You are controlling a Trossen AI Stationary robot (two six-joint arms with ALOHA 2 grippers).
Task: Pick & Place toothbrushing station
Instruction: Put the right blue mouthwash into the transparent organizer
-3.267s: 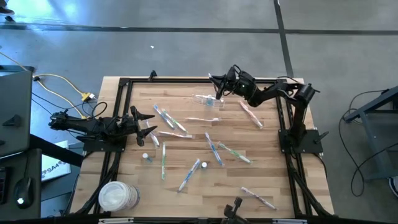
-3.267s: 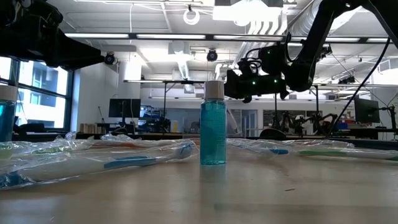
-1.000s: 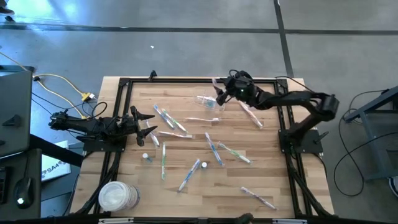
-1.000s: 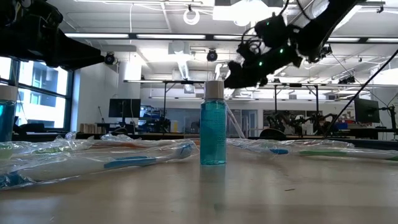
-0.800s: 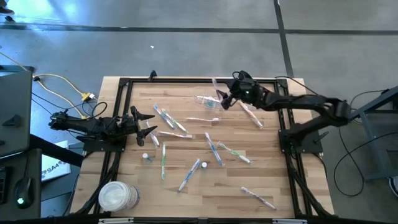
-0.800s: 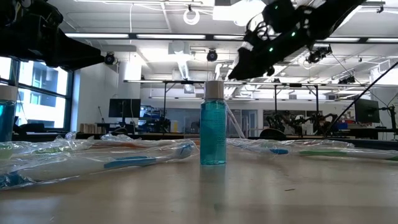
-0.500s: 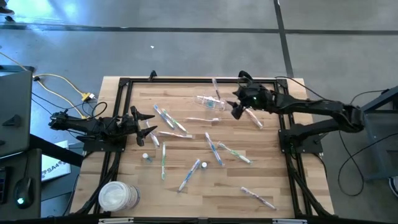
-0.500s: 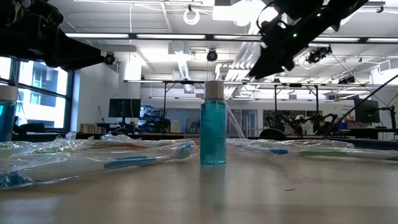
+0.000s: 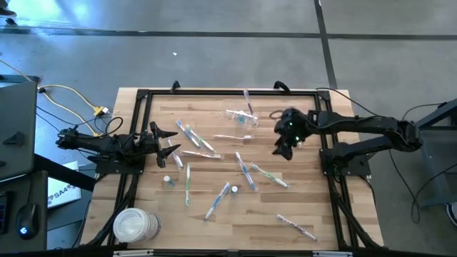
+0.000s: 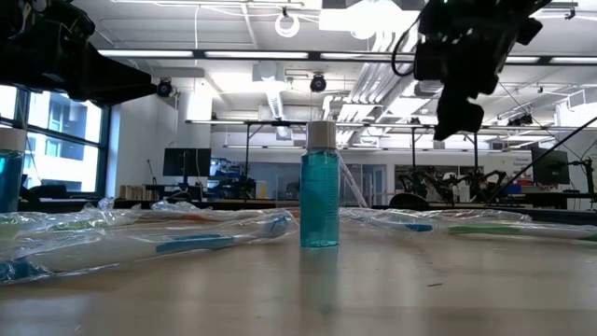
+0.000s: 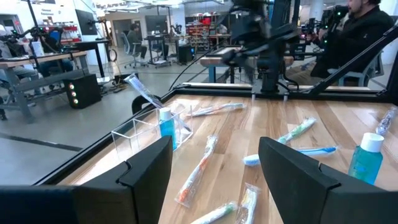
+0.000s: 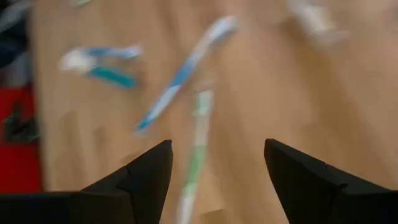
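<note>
Clear plastic cup sits behind right gripper, apart from it. Right gripper jaws spread wide, empty, hovering above table; green toothbrush and blue toothbrush lie just ahead of fingers. Left gripper parked at left table edge, jaws parted, empty.

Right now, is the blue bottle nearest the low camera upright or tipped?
Upright: the blue bottle stands on its base on the table, white cap on top.
</note>
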